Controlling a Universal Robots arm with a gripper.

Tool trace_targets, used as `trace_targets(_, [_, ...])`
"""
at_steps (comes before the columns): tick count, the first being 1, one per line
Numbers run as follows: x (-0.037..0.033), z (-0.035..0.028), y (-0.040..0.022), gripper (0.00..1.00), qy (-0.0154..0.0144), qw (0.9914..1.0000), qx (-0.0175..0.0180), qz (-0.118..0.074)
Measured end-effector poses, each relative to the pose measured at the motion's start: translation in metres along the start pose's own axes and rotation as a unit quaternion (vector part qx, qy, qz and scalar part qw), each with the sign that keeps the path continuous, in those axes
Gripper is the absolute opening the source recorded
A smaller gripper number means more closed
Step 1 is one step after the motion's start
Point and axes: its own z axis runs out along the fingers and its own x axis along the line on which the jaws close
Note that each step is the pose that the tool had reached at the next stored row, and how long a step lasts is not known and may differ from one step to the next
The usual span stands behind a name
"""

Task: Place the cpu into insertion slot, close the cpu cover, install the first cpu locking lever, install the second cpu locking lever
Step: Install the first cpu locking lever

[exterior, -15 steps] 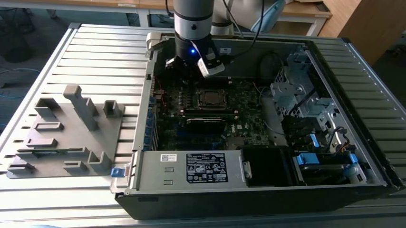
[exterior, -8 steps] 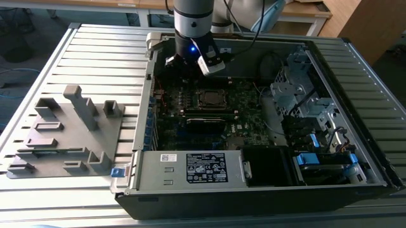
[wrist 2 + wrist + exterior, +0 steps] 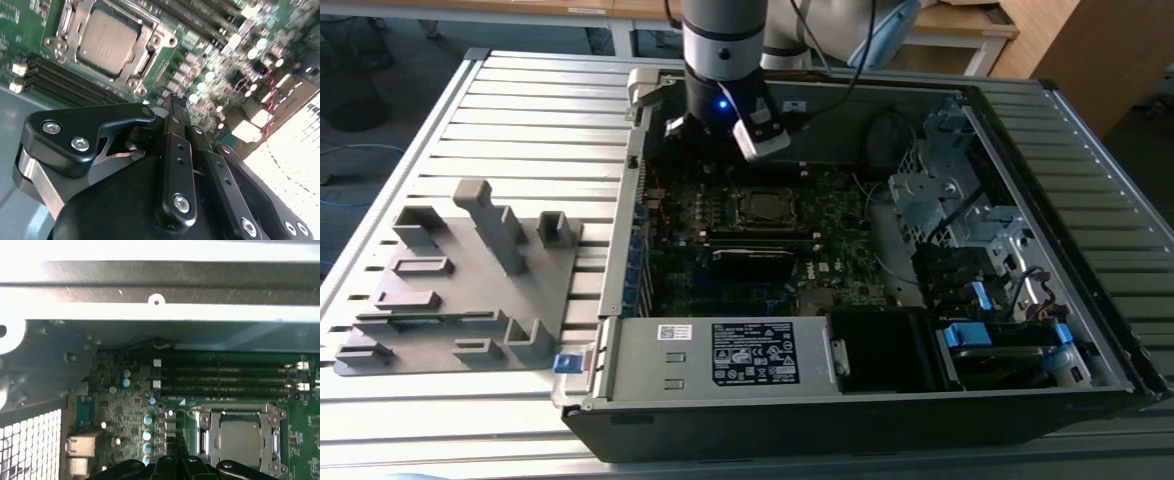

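Hovering near silvery-rimmed insertion slot (image 3: 61, 31), black gripper (image 3: 177, 101) pinched closed, empty. Silver-grey square cpu (image 3: 107, 42) seated inside, thin silvery cpu cover (image 3: 145, 40) down.

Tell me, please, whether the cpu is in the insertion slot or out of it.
In. In both wrist views the cpu lies flat inside the insertion slot, framed by the silvery cpu cover.

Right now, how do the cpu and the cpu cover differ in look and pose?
The cpu is a solid, dull grey square; the cpu cover is a shinier metal frame with an open window. The cpu sits within that window; the cpu cover surrounds its edges. Both lie flat on the green motherboard.
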Motion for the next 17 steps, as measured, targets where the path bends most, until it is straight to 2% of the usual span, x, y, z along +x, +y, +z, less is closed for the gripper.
trace_targets(2, [0.001,-0.0001,-0.0006,0.11,0.0,0.99993,-0.0118,0.0])
trace_targets(4, [0.0019,-0.0001,-0.0011,0.11,0.0,0.99977,-0.0216,0.0])
trace_targets(5, [0.0022,-0.0001,-0.0012,0.11,0.0,0.99972,-0.0235,0.0])
trace_targets(10, [0.0064,-0.0002,-0.0017,0.11,-0.0001,0.99966,-0.0261,0.0])
trace_targets(11, [0.0075,-0.0002,-0.0017,0.11,-0.0001,0.9996,-0.0282,0.0])
trace_targets(12, [0.0081,-0.0002,-0.0018,0.11,0.0,0.99942,-0.0342,0.0])
trace_targets(14, [0.0091,-0.0003,-0.002,0.11,-0.0001,0.9988,-0.049,0.001])
trace_targets(15, [0.0093,-0.0003,-0.0022,0.11,-0.0001,0.99854,-0.0541,0.001])
trace_targets(17, [0.0094,-0.0002,-0.0021,0.11,-0.0001,0.99846,-0.0554,0.001])
